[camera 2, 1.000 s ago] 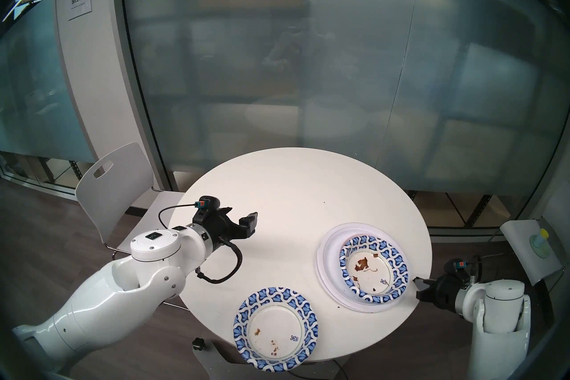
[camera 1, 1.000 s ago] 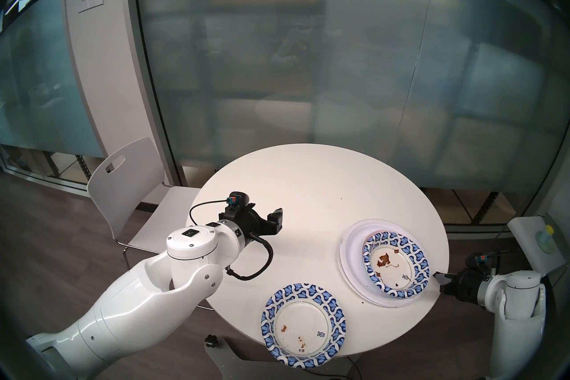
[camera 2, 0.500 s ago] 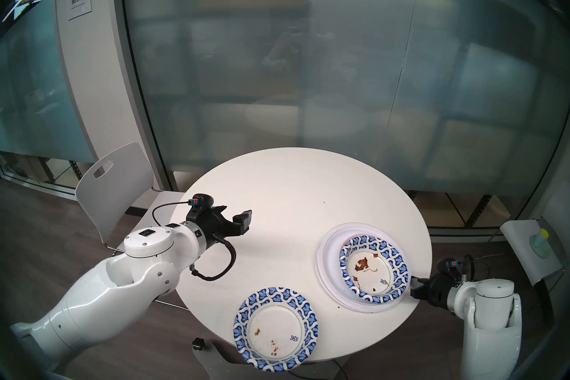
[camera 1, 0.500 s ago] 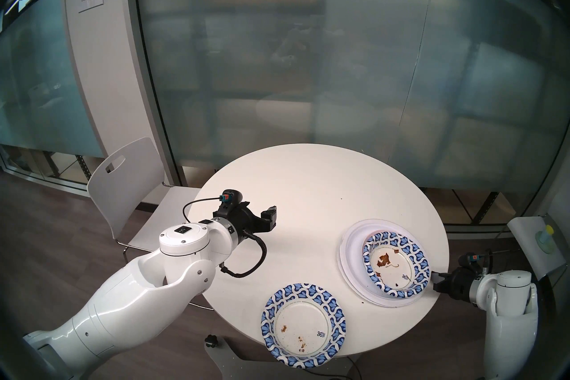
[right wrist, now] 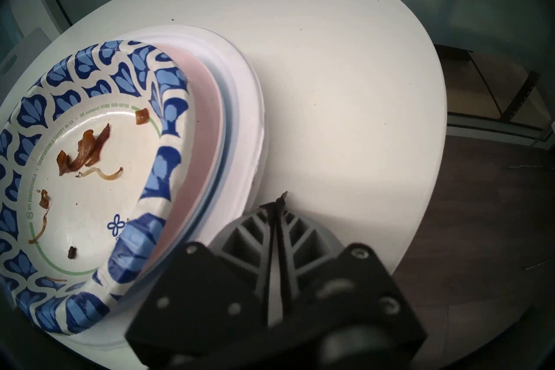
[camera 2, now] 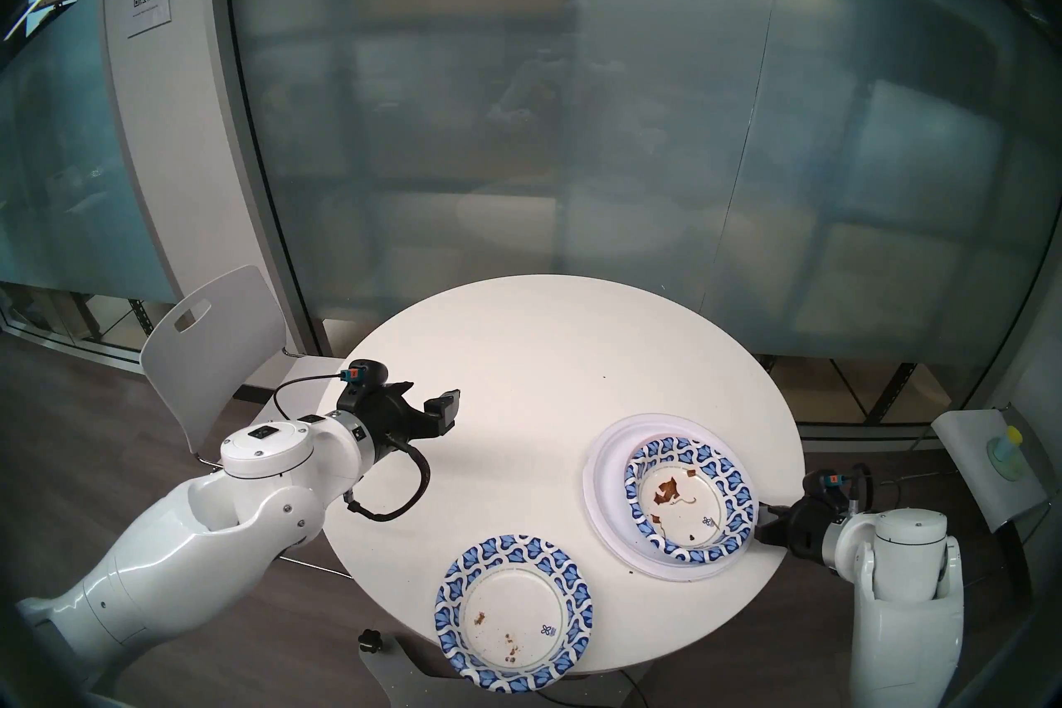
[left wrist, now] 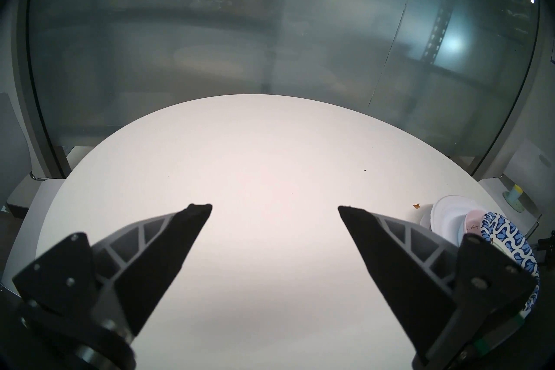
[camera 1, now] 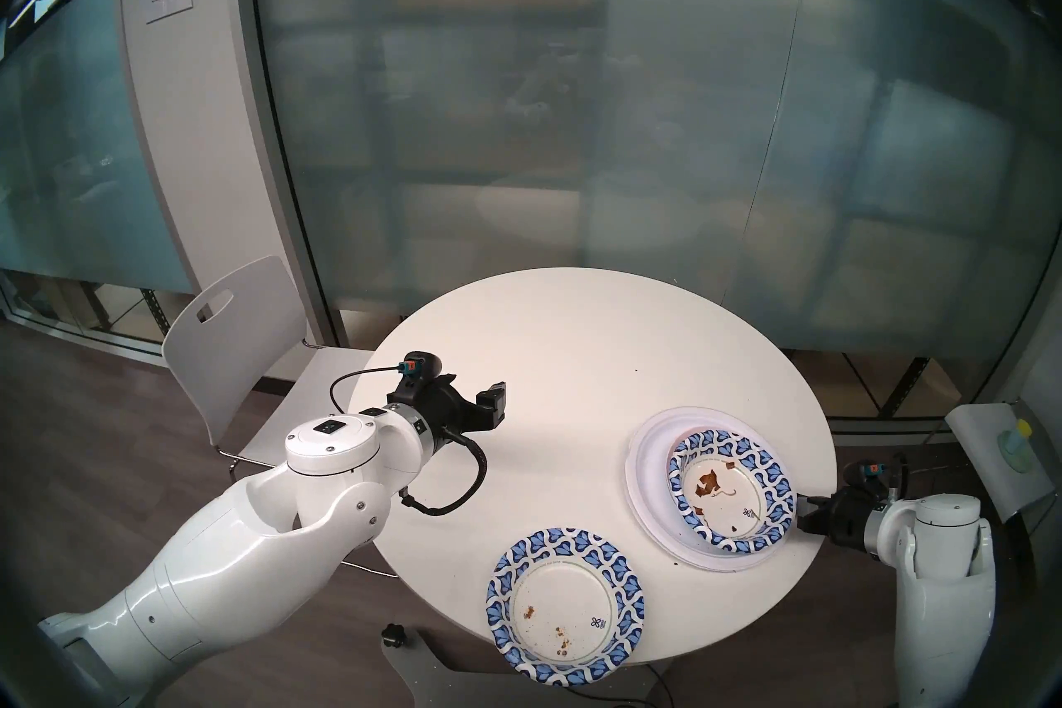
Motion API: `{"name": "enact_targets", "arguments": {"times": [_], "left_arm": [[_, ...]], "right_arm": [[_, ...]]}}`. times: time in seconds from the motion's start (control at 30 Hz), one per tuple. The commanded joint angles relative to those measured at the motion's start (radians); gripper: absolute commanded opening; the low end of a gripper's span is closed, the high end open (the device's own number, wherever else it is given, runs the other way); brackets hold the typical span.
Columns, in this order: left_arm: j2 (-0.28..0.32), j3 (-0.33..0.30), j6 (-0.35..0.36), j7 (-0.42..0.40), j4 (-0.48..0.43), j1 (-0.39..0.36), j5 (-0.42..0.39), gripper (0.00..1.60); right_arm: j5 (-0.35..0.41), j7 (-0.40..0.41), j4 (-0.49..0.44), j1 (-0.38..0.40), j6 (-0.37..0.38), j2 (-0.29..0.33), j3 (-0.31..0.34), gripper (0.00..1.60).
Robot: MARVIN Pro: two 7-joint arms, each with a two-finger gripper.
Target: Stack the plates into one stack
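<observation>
The stack [camera 1: 652, 483] sits on the right side of the round white table [camera 1: 574, 345], wide white plates beneath pink and pale blue ones, a patterned bowl [camera 1: 731, 491] with brown scraps on top. A separate patterned plate [camera 1: 566, 606] lies at the near edge. The right gripper [right wrist: 280, 204], fingers pressed together, touches the stack's right rim. The left gripper [left wrist: 274, 208] hovers spread apart over the table's left side, holding nothing
</observation>
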Motion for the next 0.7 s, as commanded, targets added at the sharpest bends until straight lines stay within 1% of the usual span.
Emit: {"name": "enact_targets", "arguments": {"times": [0.0,0.2,0.67], "left_arm": [[0.006,-0.016,-0.013,0.003,-0.021,0.000,0.000,1.60],[0.009,-0.019,-0.014,0.005,-0.022,0.000,-0.004,1.60],[0.020,-0.026,-0.021,0.010,-0.020,0.001,-0.016,1.60]], "right_arm": [[0.002,-0.001,-0.012,0.044,0.004,0.009,-0.024,0.43],[-0.001,-0.013,-0.001,0.079,0.007,0.013,-0.061,0.45],[-0.003,-0.064,0.023,0.159,0.012,-0.006,-0.147,0.45]]}}
